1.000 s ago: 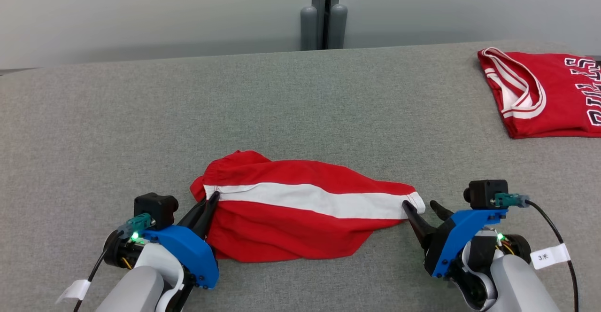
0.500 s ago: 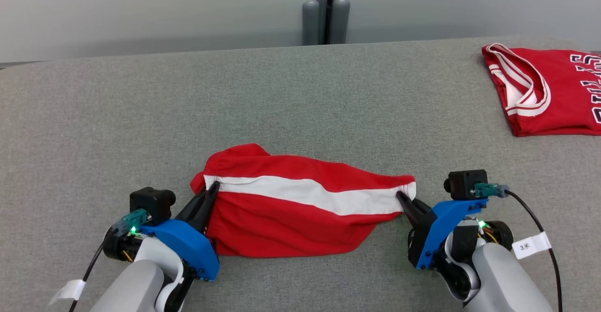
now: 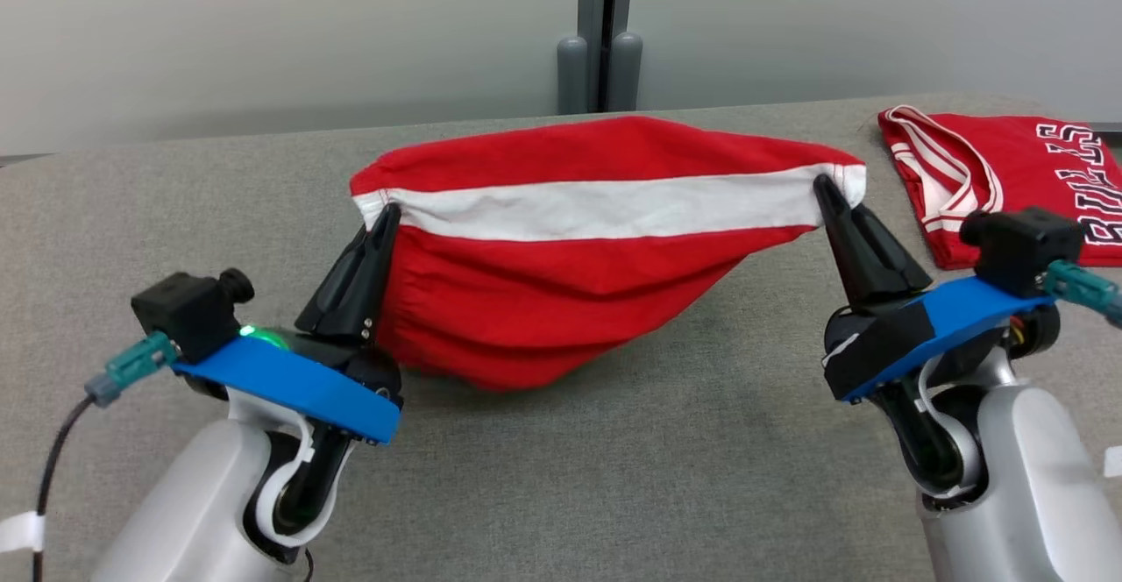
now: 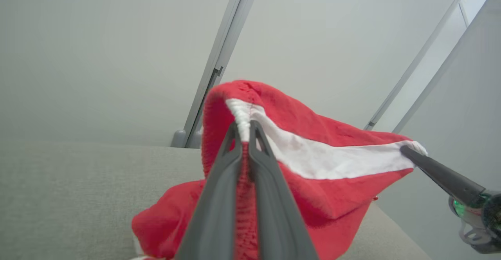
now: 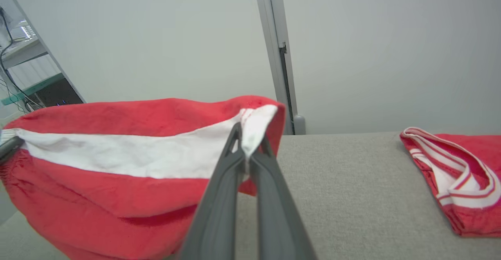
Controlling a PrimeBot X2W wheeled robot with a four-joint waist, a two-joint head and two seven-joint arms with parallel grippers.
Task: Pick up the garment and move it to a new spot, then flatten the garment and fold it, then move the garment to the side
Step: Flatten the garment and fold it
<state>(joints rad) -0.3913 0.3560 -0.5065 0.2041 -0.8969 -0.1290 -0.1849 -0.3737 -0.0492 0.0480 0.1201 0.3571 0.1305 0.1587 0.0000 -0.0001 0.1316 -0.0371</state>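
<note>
item: red fabric garment with white stripe (image 3: 570,293), hanging above grey felt bench (image 3: 614,477), stripe ends clamped in left end effector (image 3: 390,214) and right end effector (image 3: 824,188). lifted; relocating, flattening, folding, setting aside outstanding.

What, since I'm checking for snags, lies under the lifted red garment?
Grey table and a shadow show beneath the garment, held up by the left gripper and right gripper. Its sagging fold covers the patch directly below; contact there is unclear.

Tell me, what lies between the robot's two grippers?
The red garment with a white stripe spans the gap, pinched at its ends by the left gripper and right gripper, clearest in the head view.
</note>
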